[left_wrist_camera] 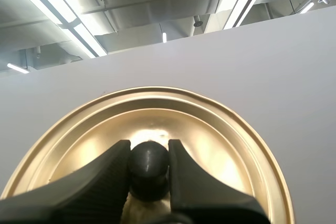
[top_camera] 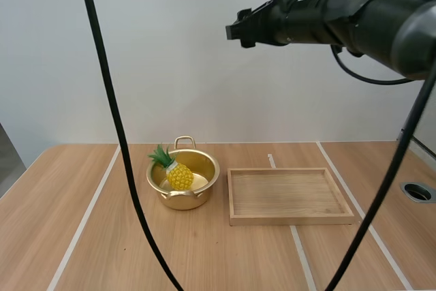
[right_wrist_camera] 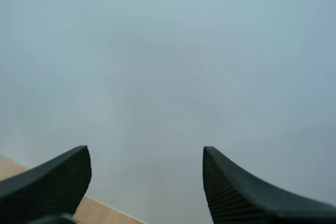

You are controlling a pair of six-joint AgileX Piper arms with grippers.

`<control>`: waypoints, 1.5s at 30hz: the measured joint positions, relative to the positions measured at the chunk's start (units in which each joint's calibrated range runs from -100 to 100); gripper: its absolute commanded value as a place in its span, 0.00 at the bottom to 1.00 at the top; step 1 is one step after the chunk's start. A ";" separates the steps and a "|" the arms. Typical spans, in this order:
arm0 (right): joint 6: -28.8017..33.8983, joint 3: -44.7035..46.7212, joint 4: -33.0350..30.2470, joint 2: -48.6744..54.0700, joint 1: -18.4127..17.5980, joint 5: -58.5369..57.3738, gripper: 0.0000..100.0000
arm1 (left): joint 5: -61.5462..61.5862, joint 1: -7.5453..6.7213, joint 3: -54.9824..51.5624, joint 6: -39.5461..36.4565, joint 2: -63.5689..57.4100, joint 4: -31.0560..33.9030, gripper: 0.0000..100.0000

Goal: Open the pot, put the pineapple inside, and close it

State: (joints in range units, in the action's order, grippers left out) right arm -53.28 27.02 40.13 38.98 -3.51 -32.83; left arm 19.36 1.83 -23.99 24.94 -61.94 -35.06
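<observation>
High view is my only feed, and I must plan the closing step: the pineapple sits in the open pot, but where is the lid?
Observer: The left tool holds the gold lid, with the wall behind it.
Operator: Held how?
Observer: Its fingers pinch the black knob at the lid's centre.
Operator: And the other arm?
Observer: The right tool is open and empty, facing the wall.

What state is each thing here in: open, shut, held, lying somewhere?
pot: open, upright.
pineapple: inside the pot, tilted.
lid: off the pot, held up.
left gripper: shut on the lid.
right gripper: open, holding nothing.
wooden tray: flat, beside the pot.
</observation>
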 measured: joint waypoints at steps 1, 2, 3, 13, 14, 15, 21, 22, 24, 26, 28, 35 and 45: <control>0.12 0.00 -0.32 1.11 0.70 -0.18 0.79 | 0.00 0.00 0.00 0.00 0.00 0.00 0.00; 0.25 0.00 -0.76 2.41 1.44 -0.45 0.71 | 0.00 0.00 0.00 0.00 0.00 0.00 0.00; 0.48 0.00 -1.54 3.64 2.19 -1.21 0.62 | 0.00 0.00 0.00 0.00 0.00 0.00 0.00; 9.03 0.00 -8.30 11.56 6.78 -11.39 0.34 | 0.00 0.00 0.00 0.00 0.00 0.00 0.00; 10.26 0.00 -9.24 12.17 6.84 -12.77 0.34 | 0.00 0.00 0.00 0.00 0.00 0.00 0.00; 11.26 0.00 -9.96 12.65 6.84 -13.80 0.34 | 0.00 0.00 0.00 0.00 0.00 0.00 0.00; 14.47 3.68 -17.13 16.99 6.93 -21.95 0.00 | 0.00 0.00 0.00 0.00 0.00 0.00 0.00; 14.62 4.78 -18.03 17.95 6.93 -22.62 0.00 | 0.00 0.00 0.00 0.00 0.00 0.00 0.00; 14.91 6.75 -19.12 19.86 6.93 -23.67 0.00 | 0.00 0.00 0.00 0.00 0.00 0.00 0.00; 15.24 8.61 -20.02 22.09 6.93 -24.04 0.00 | 0.00 0.00 0.00 0.00 0.00 0.00 0.00; 15.61 10.32 -20.59 24.21 6.93 -24.18 0.00 | 0.00 0.00 0.00 0.00 0.00 0.00 0.00; 20.86 16.53 -22.78 31.01 6.93 -24.40 0.00 | 0.00 0.00 0.00 0.00 0.00 0.00 0.00; 22.81 23.45 -23.00 38.92 6.93 -28.41 0.00 | 3.78 0.00 0.00 0.00 0.46 -0.22 0.00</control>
State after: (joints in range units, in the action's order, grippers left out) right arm -30.47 50.48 17.13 77.90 3.42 -61.24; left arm 23.15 1.83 -23.99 24.94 -61.48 -35.28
